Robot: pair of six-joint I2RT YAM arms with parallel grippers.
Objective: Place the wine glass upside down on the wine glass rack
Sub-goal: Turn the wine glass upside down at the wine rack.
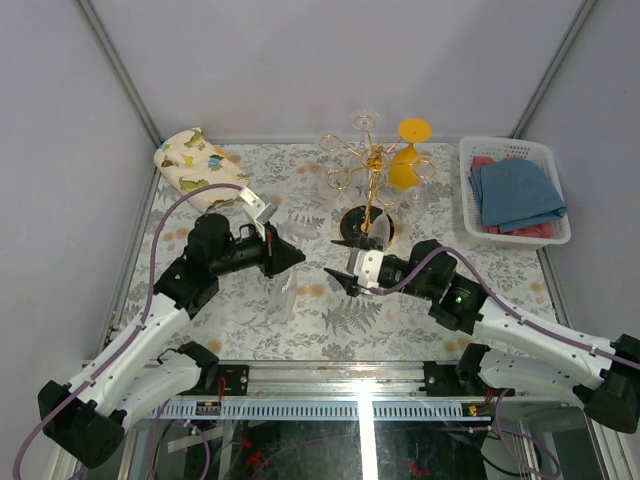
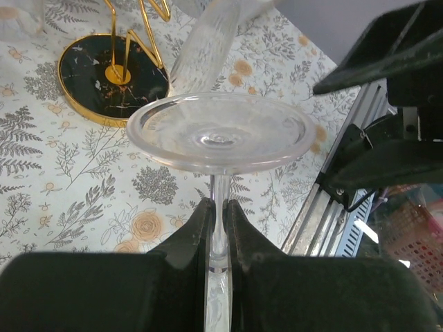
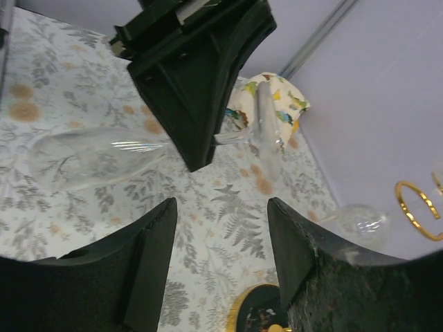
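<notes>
My left gripper (image 1: 297, 258) (image 2: 219, 205) is shut on the stem of a clear wine glass (image 1: 288, 296) (image 2: 220, 131) (image 3: 90, 156), holding it above the table. In the left wrist view the round foot points away from the fingers. The bowl lies to the left in the right wrist view. Facing it, my right gripper (image 1: 338, 260) (image 3: 221, 207) stands open with nothing between its fingers, a little short of the glass. Behind the right gripper stands the wine glass rack (image 1: 372, 165), gold wire on a round black base (image 2: 111, 72) (image 3: 259, 315).
An orange glass (image 1: 405, 165) and clear glasses (image 1: 365, 120) hang on the rack. A white basket (image 1: 505, 147) with blue and red cloths sits at the back right. A dinosaur-print cloth bundle (image 1: 195, 158) (image 3: 277, 97) lies at the back left.
</notes>
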